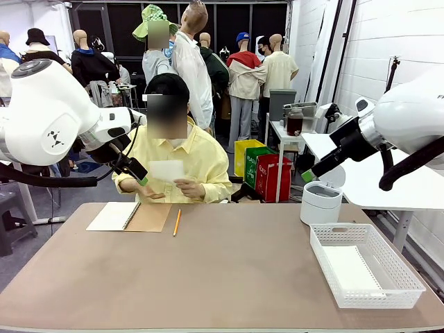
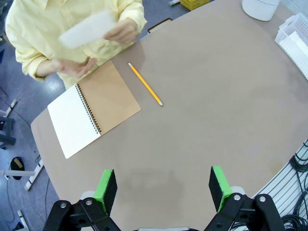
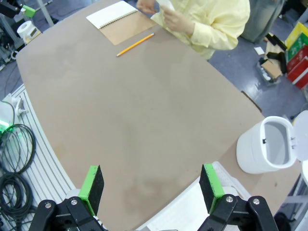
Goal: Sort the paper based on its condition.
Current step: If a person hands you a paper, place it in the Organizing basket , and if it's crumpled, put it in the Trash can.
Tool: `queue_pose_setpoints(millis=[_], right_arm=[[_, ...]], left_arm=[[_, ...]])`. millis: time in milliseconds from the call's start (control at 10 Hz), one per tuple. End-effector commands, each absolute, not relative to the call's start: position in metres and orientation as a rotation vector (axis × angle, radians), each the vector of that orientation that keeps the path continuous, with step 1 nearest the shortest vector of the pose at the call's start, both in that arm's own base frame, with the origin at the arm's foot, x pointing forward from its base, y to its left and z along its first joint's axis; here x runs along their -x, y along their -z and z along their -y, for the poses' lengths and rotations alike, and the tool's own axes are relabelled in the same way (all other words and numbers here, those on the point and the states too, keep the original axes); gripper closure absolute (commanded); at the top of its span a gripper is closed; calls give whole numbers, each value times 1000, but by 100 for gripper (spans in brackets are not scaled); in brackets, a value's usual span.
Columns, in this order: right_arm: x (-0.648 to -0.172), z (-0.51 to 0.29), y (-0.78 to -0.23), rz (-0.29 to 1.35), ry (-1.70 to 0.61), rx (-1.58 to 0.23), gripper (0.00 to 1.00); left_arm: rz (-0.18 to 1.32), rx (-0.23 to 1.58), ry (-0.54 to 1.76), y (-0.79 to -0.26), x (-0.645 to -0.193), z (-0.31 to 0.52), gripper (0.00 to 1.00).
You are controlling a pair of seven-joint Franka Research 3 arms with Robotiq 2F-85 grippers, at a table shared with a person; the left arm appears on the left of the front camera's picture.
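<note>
A person in a yellow shirt sits at the far side and holds a white sheet of paper (image 1: pixel 167 171) in one hand (image 1: pixel 186 186) above the table edge; the same paper (image 2: pixel 86 30) looks blurred in the left wrist view. Another smooth white sheet (image 1: pixel 350 268) lies in the white basket (image 1: pixel 326 267) at the right. My left gripper (image 2: pixel 162 189) hangs open high above the table, nothing between its green pads. My right gripper (image 3: pixel 150 187) is likewise open and empty, raised over the table's right side; its tip (image 1: pixel 307 176) shows in the front view.
A spiral notebook (image 1: pixel 129 216) lies open at the far left with a yellow pencil (image 1: pixel 177 222) beside it. A white lidded bin (image 1: pixel 320 202), lid up, stands at the far right behind the basket. The table's (image 1: pixel 222 270) middle is bare brown surface.
</note>
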State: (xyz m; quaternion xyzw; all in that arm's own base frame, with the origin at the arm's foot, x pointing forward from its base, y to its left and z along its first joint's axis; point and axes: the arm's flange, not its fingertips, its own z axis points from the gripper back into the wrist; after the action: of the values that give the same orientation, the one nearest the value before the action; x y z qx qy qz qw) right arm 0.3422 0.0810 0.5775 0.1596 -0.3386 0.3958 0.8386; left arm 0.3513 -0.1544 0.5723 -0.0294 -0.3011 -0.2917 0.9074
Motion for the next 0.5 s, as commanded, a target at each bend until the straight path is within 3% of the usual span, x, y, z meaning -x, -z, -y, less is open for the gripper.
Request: queue_pose_setpoints(millis=[0, 400], right_arm=[[-342, -81, -577, 717, -839, -342, 0], [-342, -81, -577, 717, -839, -342, 0]], left_arm=[[623, 61, 602, -573, -351, 154, 0], [623, 61, 602, -573, -351, 154, 0]])
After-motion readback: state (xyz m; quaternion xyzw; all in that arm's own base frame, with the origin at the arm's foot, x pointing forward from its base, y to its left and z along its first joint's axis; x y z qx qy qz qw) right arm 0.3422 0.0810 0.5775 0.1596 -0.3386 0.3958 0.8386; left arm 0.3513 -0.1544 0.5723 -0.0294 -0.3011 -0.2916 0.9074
